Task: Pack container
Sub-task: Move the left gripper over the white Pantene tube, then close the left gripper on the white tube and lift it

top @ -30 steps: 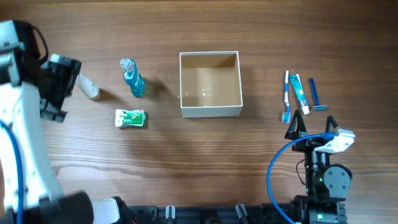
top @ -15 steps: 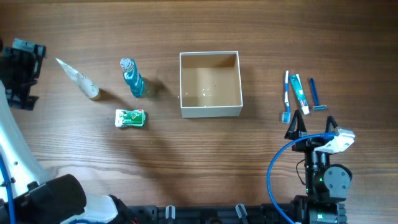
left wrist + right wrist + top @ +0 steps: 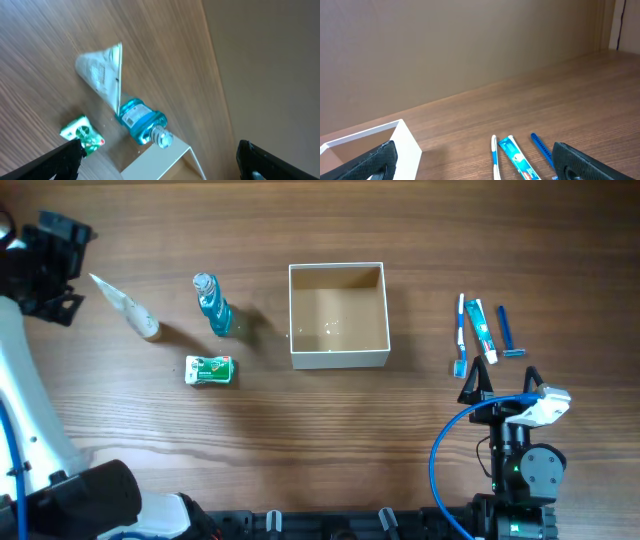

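Observation:
The container, a white-walled square box with a tan inside, stands mid-table and holds nothing; a corner of it shows in the left wrist view and the right wrist view. Left of it lie a white tube, a blue bottle and a green packet. Right of it lie a toothbrush, a toothpaste tube and a blue razor. My left gripper is open and empty at the far left, beyond the white tube. My right gripper is open and empty, just in front of the toothbrush.
The left wrist view shows the white tube, blue bottle and green packet below. The right wrist view shows the toothbrush, toothpaste and razor close ahead. A blue cable loops by the right arm.
My left arm has swung left off the white tube, uncovering all of it, then shifted slightly towards the far side. The right arm and all objects have not moved.

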You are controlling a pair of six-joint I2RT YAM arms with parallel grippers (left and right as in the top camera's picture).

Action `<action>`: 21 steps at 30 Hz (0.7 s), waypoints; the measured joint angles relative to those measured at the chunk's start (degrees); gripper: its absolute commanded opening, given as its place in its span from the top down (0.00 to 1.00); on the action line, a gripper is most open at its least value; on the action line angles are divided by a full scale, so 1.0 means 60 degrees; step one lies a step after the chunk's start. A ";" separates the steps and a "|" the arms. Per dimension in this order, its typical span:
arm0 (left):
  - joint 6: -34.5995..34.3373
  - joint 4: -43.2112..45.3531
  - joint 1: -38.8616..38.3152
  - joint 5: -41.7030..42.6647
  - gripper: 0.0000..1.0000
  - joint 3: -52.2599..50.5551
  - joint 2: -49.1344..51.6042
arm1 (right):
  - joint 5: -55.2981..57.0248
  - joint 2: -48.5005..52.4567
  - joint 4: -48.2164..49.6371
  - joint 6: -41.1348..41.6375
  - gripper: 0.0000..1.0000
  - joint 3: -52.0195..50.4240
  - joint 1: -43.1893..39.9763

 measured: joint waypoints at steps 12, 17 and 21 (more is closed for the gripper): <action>-0.0423 -0.2080 -0.0568 -0.2178 0.01 0.1158 0.2029 | 0.0000 0.0000 0.0000 0.0000 0.00 0.0000 -0.0004; -0.0430 -0.2113 -0.0568 -0.2568 0.01 0.1158 0.2841 | 0.0000 0.0000 -0.0004 0.0000 0.00 0.0000 0.0000; -0.0430 -0.1927 -0.0550 -0.2707 0.01 0.1158 0.3187 | 0.0000 0.0000 0.0000 0.0000 0.00 0.0000 0.0000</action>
